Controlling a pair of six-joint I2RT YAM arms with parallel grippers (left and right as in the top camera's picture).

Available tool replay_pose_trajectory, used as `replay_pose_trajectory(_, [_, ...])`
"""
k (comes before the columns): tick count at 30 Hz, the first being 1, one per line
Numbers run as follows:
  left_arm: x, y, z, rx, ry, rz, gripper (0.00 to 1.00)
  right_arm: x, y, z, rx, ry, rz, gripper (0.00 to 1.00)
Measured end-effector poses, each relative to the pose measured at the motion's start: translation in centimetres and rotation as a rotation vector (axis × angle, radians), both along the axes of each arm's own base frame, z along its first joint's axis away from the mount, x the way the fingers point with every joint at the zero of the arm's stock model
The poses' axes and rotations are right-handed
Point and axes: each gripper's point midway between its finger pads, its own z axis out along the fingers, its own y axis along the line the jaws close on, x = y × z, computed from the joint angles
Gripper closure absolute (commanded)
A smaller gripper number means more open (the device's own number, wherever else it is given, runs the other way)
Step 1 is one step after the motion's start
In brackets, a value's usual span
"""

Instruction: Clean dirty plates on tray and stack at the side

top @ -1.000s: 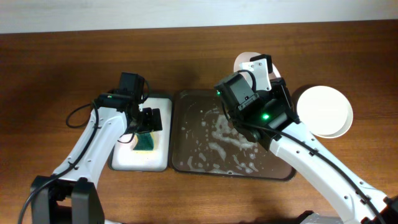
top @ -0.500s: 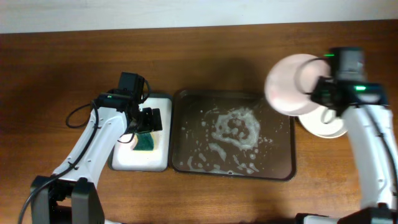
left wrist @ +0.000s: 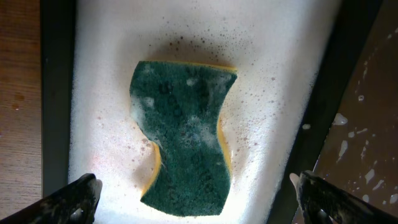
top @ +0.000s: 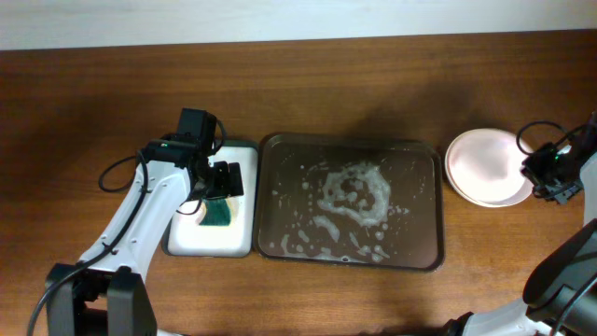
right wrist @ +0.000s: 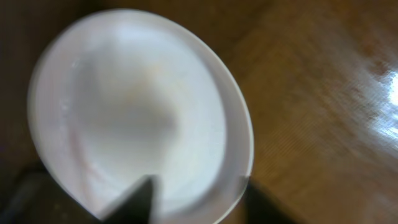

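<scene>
The dark tray (top: pixel 422 229) lies mid-table, flecked with foam and bare of plates. The plates (top: pixel 480 166) sit stacked on the wood to its right. My right gripper (top: pixel 535 174) is at the stack's right edge. In the right wrist view its blurred fingers (right wrist: pixel 140 202) stand apart astride the top plate's (right wrist: pixel 137 112) rim, one over the bowl and one over the wood, so the right gripper (right wrist: pixel 199 202) is open. My left gripper (left wrist: pixel 199 202) hangs open over a green and yellow sponge (left wrist: pixel 183 149), touching nothing.
The sponge (top: pixel 219 215) rests in a small white foamy tray (top: pixel 210 243) just left of the big tray. Brown wooden table surrounds everything. A cable runs by the right arm near the table's right edge.
My right arm swung from over the tray to the right, carrying a white plate, and set it on the stack; its jaws have parted. The left arm has not moved.
</scene>
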Motion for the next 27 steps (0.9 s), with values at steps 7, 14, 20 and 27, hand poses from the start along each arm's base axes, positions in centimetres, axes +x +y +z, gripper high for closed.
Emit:
replay_pose_trajectory(7, [1.6, -0.1, 0.4, -0.015, -0.064, 0.018, 0.0, 2.6, 6.4, 1.0, 0.171, -0.122, 0.274, 0.01])
replay_pose_trajectory(14, [1.9, 1.9, 0.4, -0.053, -0.062, 0.089, 0.01, 5.8, 15.2, 1.1, 0.095, -0.138, 0.658, 0.69])
replay_pose_trajectory(20, [1.9, 1.9, 0.4, -0.052, -0.062, 0.098, 0.0, 7.4, 24.7, 1.6, 0.056, -0.196, 0.948, 0.96])
replay_pose_trajectory(27, [1.4, 5.1, 0.2, -0.052, -0.041, 0.231, 0.01, 8.1, 37.0, 0.5, 0.04, -0.282, 1.187, 0.96])
